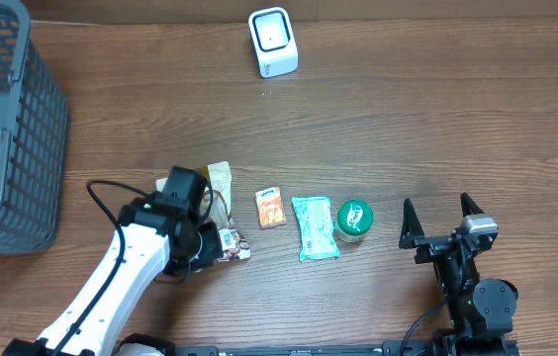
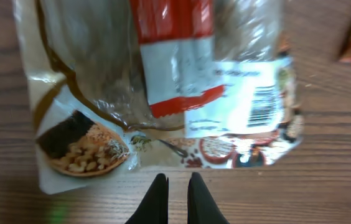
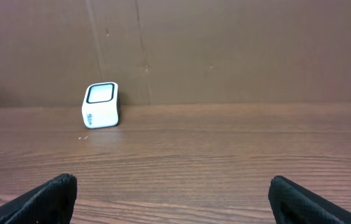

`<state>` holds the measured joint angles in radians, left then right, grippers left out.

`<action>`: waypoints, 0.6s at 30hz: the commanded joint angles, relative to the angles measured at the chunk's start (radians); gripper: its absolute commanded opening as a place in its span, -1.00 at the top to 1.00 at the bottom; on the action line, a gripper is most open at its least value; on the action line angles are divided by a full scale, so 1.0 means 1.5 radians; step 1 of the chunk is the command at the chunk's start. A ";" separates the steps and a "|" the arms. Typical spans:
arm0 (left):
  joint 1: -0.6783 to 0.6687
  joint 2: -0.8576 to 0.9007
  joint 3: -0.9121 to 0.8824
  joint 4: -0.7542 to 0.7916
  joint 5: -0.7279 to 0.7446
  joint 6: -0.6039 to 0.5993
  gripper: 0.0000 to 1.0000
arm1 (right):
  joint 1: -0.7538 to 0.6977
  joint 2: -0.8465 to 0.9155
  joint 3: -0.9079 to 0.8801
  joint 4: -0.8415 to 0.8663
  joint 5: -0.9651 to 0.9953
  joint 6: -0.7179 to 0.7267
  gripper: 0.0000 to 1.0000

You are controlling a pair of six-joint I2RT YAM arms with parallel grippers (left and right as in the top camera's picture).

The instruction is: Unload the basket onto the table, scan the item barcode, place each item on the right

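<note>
While left claw (image 2: 177,178) sits closed, snack packet (image 2: 101,81) lengthwise front-to-back, barcode (image 2: 266,106) upward.

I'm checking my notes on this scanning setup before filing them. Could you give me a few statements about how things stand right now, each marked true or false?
1. The scanner stands near the far edge of the table, apart from the items. True.
2. The right fingers are closed on the green can. False: they are wide open and empty, and the can sits on the table apart from them.
3. The snack bag lies with its barcode facing up. True.
4. The orange packet lies on top of the teal packet. False: they lie side by side, apart.
5. The left fingers are spread wide. False: they are shut together.
</note>
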<state>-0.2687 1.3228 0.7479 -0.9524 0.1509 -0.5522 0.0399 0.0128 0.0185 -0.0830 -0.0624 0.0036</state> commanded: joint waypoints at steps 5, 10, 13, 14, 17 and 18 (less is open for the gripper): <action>-0.004 -0.002 -0.040 0.048 -0.015 -0.016 0.92 | -0.001 -0.007 -0.007 0.002 0.005 -0.003 -1.00; -0.004 -0.002 -0.040 0.067 -0.096 -0.016 0.91 | -0.001 -0.007 -0.007 0.002 0.005 -0.003 -1.00; -0.004 -0.002 -0.040 0.073 -0.114 -0.016 0.91 | -0.001 -0.007 -0.007 0.002 0.005 -0.003 -1.00; -0.004 -0.002 -0.040 0.076 -0.113 -0.016 0.92 | -0.001 -0.007 -0.007 0.002 0.005 -0.003 -1.00; -0.004 -0.002 -0.040 0.080 -0.100 -0.016 0.91 | -0.001 -0.007 -0.007 0.002 0.005 -0.003 -1.00; -0.004 -0.002 -0.040 0.079 -0.096 -0.016 0.92 | -0.001 -0.007 -0.007 0.002 0.005 -0.003 -1.00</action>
<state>-0.2687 1.3228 0.6941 -0.8371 0.0223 -0.5602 0.0399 0.0128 0.0185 -0.0830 -0.0628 0.0032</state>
